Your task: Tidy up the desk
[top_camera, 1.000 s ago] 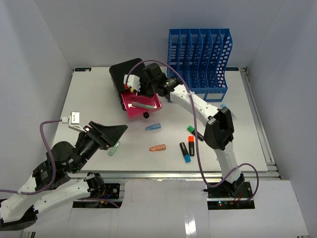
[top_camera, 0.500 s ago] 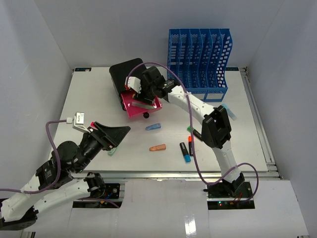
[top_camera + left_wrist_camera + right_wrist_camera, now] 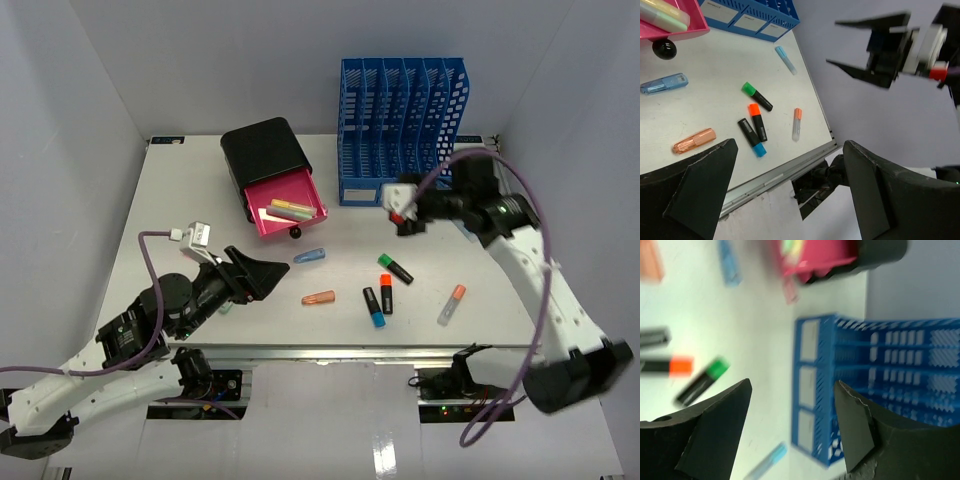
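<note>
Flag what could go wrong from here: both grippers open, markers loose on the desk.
1. The orange-capped marker and the blue-capped marker lie almost side by side; fingers closing on one may shove the other.
2. The left gripper and the right gripper both hang away from that pair; if they reach in together, the arms might clash.
3. The pink drawer stands pulled out with highlighters inside; an arm passing low could knock it.
</note>
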